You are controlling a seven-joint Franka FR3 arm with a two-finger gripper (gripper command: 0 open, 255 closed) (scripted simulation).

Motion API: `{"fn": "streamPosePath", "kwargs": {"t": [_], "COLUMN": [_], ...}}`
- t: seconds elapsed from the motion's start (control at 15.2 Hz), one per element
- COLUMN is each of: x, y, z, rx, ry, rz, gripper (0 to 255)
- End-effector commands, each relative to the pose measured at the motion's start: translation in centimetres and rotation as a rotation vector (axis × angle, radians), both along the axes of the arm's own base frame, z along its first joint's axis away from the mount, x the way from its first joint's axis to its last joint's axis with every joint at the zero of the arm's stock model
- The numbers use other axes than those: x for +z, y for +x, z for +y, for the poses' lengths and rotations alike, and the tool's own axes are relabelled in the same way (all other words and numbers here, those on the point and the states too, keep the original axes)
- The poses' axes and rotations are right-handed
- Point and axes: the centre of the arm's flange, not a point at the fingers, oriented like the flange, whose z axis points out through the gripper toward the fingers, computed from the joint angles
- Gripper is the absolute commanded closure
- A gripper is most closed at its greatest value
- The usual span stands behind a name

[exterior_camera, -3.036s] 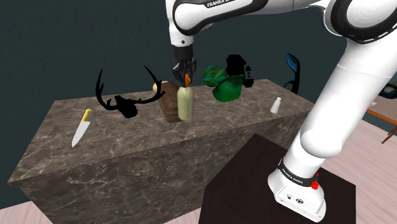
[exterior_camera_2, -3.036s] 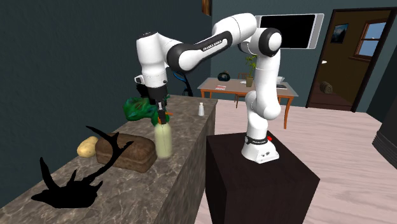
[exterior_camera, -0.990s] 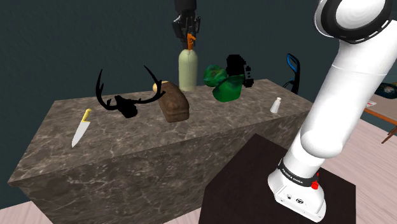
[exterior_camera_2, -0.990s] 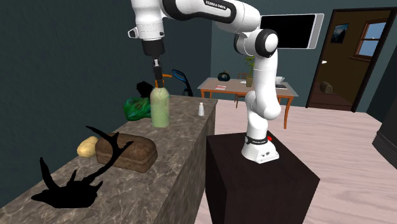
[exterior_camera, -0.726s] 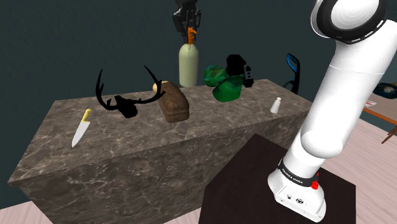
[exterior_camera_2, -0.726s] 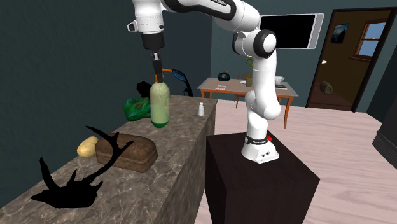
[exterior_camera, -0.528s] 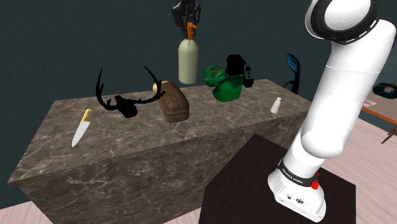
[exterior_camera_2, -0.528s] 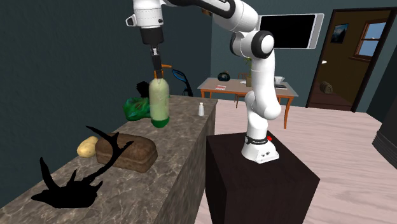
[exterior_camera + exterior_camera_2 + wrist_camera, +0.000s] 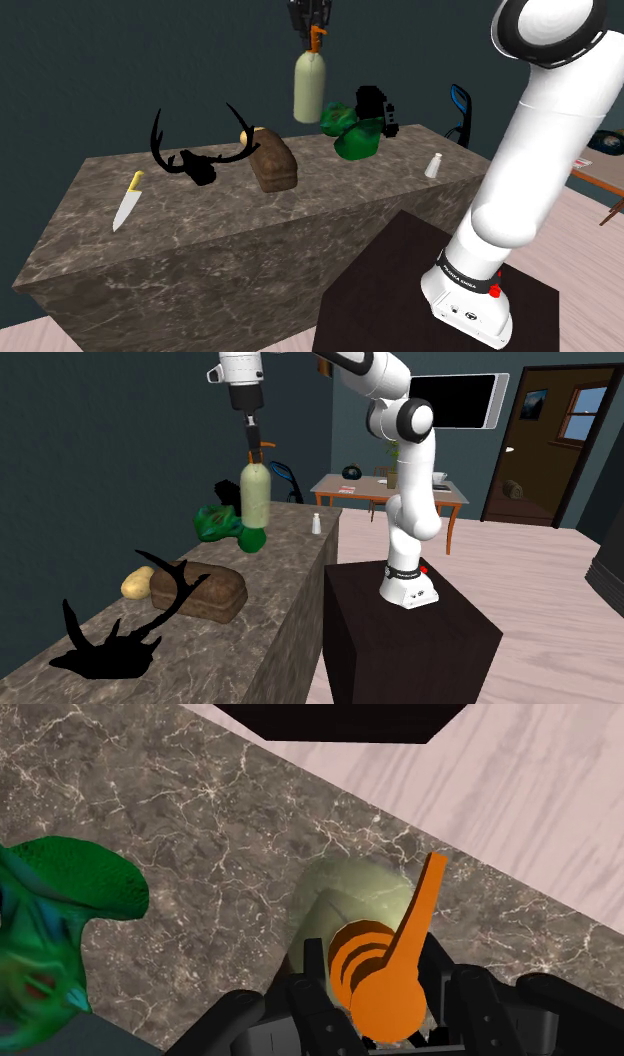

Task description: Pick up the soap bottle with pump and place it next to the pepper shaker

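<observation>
**Pale green soap bottle with an orange pump, lifted clear of the table**

The black pincer grips the orange pump neck from above, and the smooth, rounded bottle hangs upright over the dark marbled table. In the shoulder view, a brown loaf lies at 7 o'clock from the bottle and a green crumpled object at 5 o'clock. The small white pepper shaker stands well apart at 4 o'clock.

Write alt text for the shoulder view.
The black two-finger tool holds a pale green soap bottle with an orange pump by its pump, high above a dark marbled counter. A white pepper shaker stands near the counter's right end in this view.
</observation>
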Motion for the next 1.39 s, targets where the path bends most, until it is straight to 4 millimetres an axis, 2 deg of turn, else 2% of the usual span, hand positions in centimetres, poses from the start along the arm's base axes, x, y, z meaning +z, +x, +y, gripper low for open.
{"fn": "streamPosePath", "kwargs": {"t": [0.0, 1.32], "x": [0.1, 0.2], "y": [-0.9, -10.8], "z": [-2.7, -27.2], "rx": [0.001, 0.001], "ry": [0.0, 0.0], "rz": [0.0, 0.0], "gripper": [255, 255]}}
